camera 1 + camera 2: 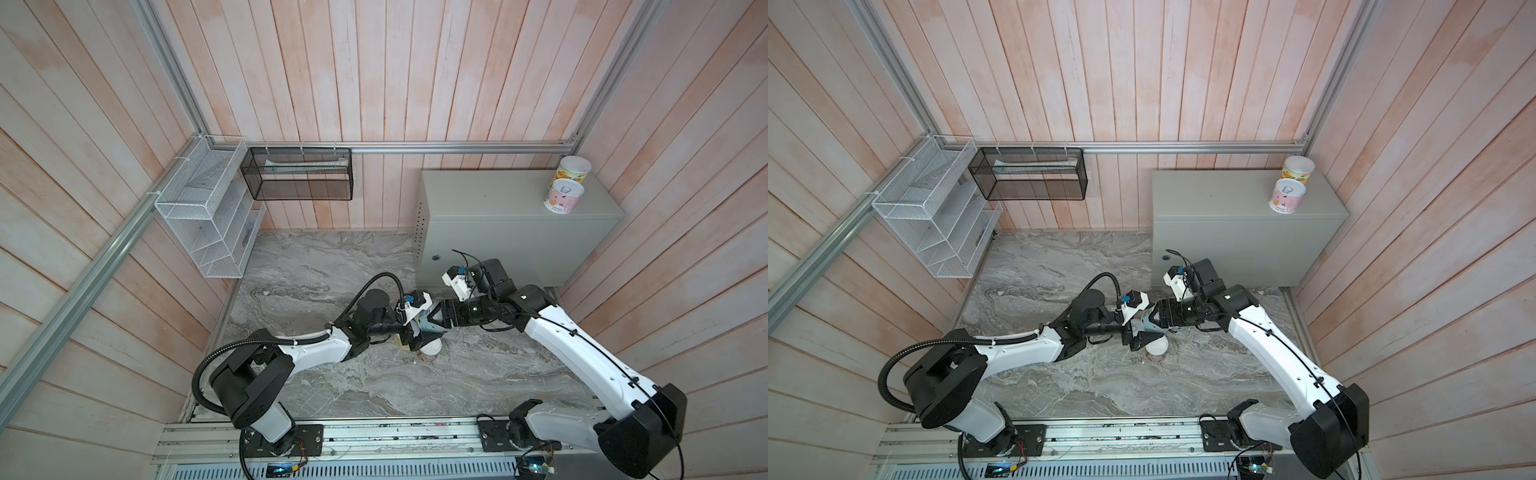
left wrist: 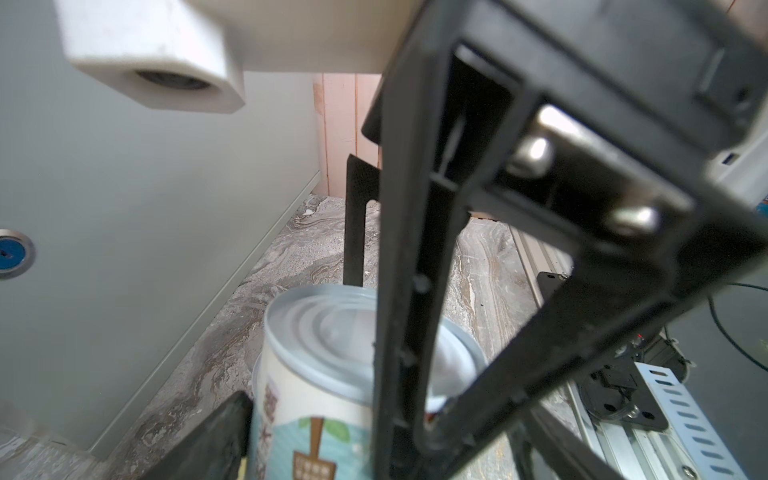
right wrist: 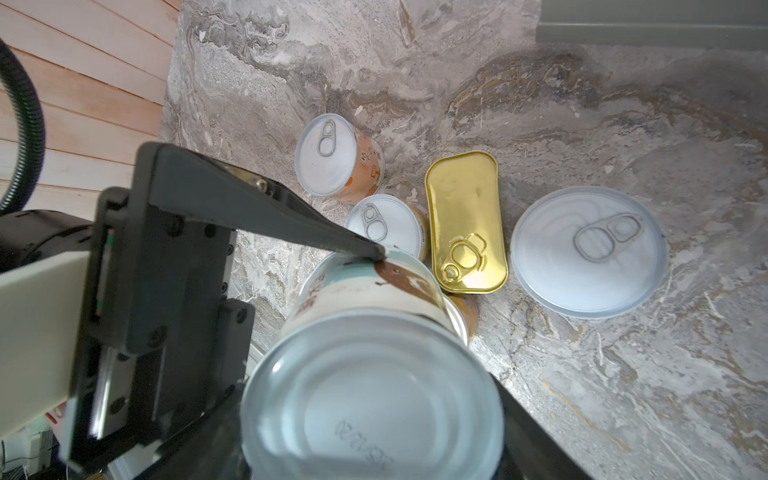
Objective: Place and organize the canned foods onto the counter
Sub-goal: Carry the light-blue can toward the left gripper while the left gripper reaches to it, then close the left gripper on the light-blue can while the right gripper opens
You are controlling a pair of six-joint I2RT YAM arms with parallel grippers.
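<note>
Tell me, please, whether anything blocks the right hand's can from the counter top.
The left hand straddles the can held by the right hand, one fingertip against its side. Beyond that, nothing visible blocks the way to the counter; two cans occupy only its far right corner.

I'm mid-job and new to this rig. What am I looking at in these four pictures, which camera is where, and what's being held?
These are two robot arms with pincer grippers over a marbled slab. Two pictures look down from overhead; the other two come from a camera on each wrist. The right gripper holds a teal-labelled can; a finger of the left gripper touches it, though whether it grips is unclear. On the slab lie a gold-topped tin, an orange-labelled can, a small can and a wide can. A yellow can and a pink can stand on the grey-green cabinet.
</note>
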